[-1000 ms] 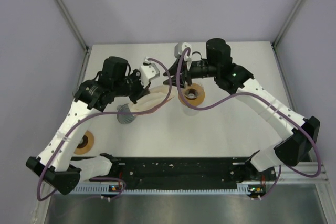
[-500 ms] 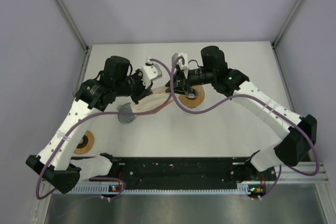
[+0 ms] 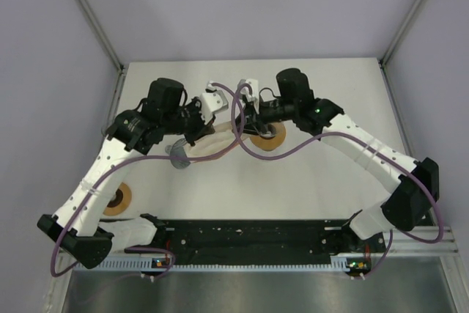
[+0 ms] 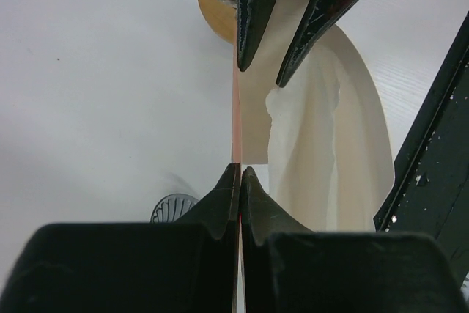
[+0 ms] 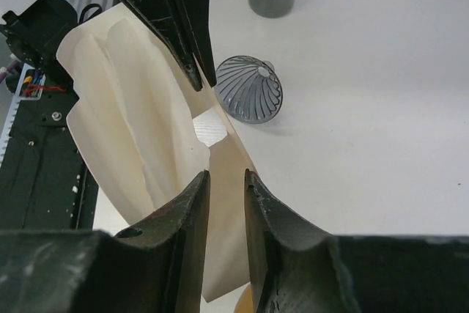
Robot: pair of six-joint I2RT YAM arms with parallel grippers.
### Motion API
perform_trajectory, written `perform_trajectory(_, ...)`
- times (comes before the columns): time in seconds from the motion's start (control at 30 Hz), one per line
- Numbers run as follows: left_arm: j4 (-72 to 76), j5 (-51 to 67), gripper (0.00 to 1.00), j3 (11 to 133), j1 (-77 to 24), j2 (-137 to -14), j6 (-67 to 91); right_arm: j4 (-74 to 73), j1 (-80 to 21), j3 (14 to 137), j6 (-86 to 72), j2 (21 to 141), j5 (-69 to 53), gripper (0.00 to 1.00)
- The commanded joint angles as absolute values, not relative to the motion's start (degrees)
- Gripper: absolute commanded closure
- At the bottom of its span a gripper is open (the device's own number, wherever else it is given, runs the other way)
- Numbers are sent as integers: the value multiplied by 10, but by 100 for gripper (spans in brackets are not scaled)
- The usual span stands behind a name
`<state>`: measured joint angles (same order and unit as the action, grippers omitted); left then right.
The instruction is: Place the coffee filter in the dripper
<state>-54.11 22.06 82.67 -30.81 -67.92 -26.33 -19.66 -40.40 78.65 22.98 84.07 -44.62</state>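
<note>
The left gripper (image 4: 238, 170) has its jaws clamped on one edge of the coffee filter (image 4: 330, 144), holding it off the worktop (image 4: 88, 71) just beside the ribbed dripper (image 4: 172, 207). The filter's long axis runs away from the dripper toward the right gripper (image 5: 223, 175), whose jaws stand apart astride the far edge. The left arm is nearer the dripper.

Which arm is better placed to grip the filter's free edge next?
Probably the right: the right gripper has its jaws open astride an edge of the coffee filter, while the left gripper is shut on it.
</note>
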Motion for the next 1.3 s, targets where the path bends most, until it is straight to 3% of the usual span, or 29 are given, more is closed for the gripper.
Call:
perform_trajectory(0.0, -524, 248, 100, 844, -311, -677, -272, -185, -413, 808, 238, 858, -456, 73)
perform_trajectory(0.5, -519, 241, 100, 838, -313, -684, -272, -179, -429, 816, 229, 867, -519, 57)
perform_trajectory(0.8, -534, 258, 100, 832, -316, -678, -293, -213, -429, 793, 271, 803, -511, 46)
perform_trajectory(1.07, -548, 269, 100, 832, -330, -673, -308, -241, -429, 785, 288, 780, -455, 46)
perform_trajectory(1.27, -552, 269, 100, 837, -345, -671, -306, -241, -429, 796, 279, 802, -440, 52)
